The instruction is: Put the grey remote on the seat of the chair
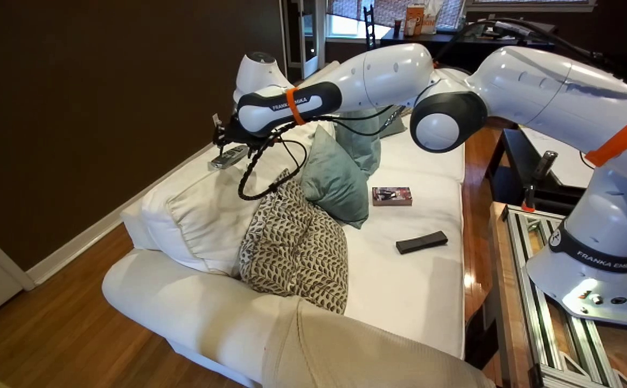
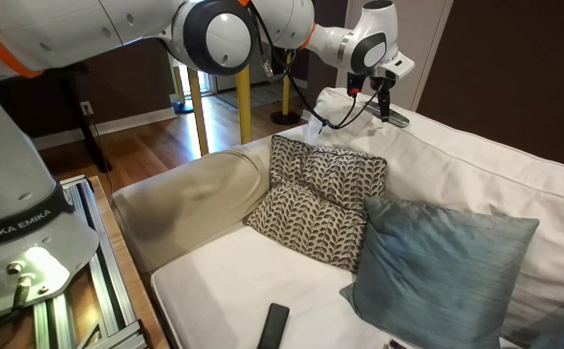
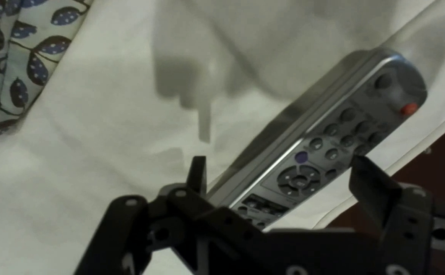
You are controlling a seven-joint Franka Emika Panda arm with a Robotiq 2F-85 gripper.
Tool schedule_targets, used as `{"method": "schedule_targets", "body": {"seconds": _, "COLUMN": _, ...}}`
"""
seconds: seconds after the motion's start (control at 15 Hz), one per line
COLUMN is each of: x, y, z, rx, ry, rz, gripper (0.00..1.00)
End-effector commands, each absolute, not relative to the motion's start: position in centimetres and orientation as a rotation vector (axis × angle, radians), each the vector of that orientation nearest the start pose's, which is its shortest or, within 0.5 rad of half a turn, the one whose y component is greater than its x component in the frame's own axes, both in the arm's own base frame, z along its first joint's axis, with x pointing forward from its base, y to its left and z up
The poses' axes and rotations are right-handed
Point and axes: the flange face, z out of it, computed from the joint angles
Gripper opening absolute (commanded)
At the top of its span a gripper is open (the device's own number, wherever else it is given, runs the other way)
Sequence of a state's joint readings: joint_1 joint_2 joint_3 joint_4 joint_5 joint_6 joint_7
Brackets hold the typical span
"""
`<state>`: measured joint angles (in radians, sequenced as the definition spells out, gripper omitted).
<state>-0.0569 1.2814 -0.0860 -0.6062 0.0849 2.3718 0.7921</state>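
Remote atop sofa backrest (end effector above).

In the wrist view, the pincer partly hides the grey remote.

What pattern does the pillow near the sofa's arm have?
Rows of dark leaves on a pale ground; the pillow shows best in an exterior view.

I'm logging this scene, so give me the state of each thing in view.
Hand: open, gripping nothing
Grey remote: lying buttons-up atop the sofa's backrest
Black remote: lying on the seat
Reddish box or book: lying flat on the seat
Patterned pillow: creased, leaning against the backrest
Teal pillow beside it: leaning against the backrest
Sofa arm: partly covered in tan fabric
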Motion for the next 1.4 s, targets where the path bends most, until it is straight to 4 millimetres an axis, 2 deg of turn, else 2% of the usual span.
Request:
{"method": "schedule_targets", "body": {"seconds": 0.0, "x": 84.4, "y": -7.5, "z": 24.7, "rx": -2.600, "ry": 1.255, "rz": -0.717, "gripper": 0.70}}
{"method": "schedule_targets", "body": {"seconds": 0.33, "x": 84.4, "y": -7.6, "z": 25.5, "rx": -2.604, "ry": 1.263, "rz": -0.716, "gripper": 0.31}}
{"method": "schedule_targets", "body": {"seconds": 0.4, "x": 84.4, "y": -7.6, "z": 25.7, "rx": -2.596, "ry": 1.272, "rz": -0.724, "gripper": 0.66}}
{"method": "schedule_targets", "body": {"seconds": 0.6, "x": 84.5, "y": -7.7, "z": 25.9, "rx": -2.571, "ry": 1.266, "rz": -0.735, "gripper": 0.76}}
{"method": "schedule_targets", "body": {"seconds": 0.8, "x": 84.5, "y": -7.6, "z": 25.9, "rx": -2.576, "ry": 1.260, "rz": -0.739, "gripper": 1.00}}
{"method": "schedule_targets", "body": {"seconds": 1.33, "x": 84.5, "y": -7.1, "z": 24.0, "rx": -2.602, "ry": 1.210, "rz": -0.743, "gripper": 0.99}}
